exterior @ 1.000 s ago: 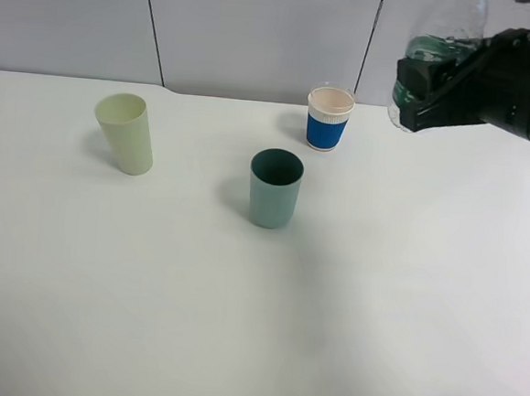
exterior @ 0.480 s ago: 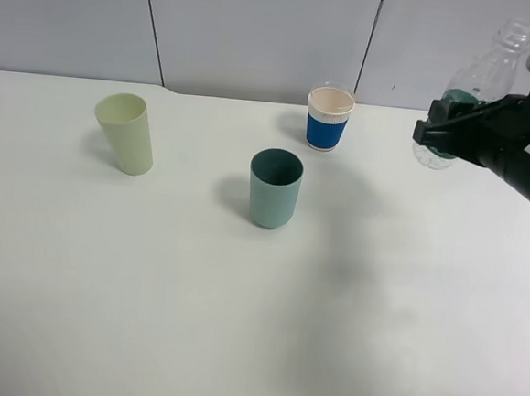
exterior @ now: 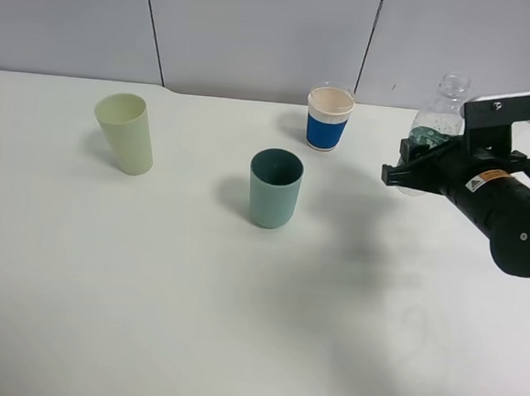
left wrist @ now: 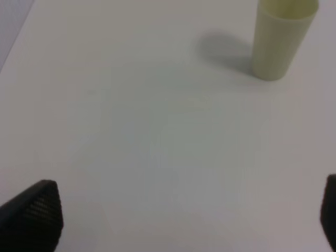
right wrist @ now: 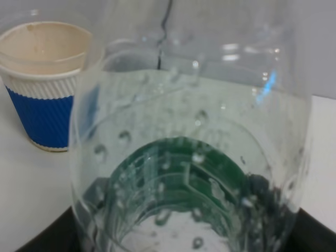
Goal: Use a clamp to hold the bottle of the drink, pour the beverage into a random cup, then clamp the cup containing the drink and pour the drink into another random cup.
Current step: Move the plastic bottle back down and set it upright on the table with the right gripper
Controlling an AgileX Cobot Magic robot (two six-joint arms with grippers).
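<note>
Two tools show: the right tool (exterior: 410,169) is clamped on the water bottle (exterior: 440,111), right of the teal tumbler (exterior: 275,190); the left tool (left wrist: 181,212) holds its jaws wide apart.

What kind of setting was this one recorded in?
Probably a robotics lab test bench, not a home: a plain white table against a grey panelled wall, a teal tumbler, a yellow-green tumbler and a blue-banded paper cup spaced out as props, and the right end effector gripping a water bottle.
</note>
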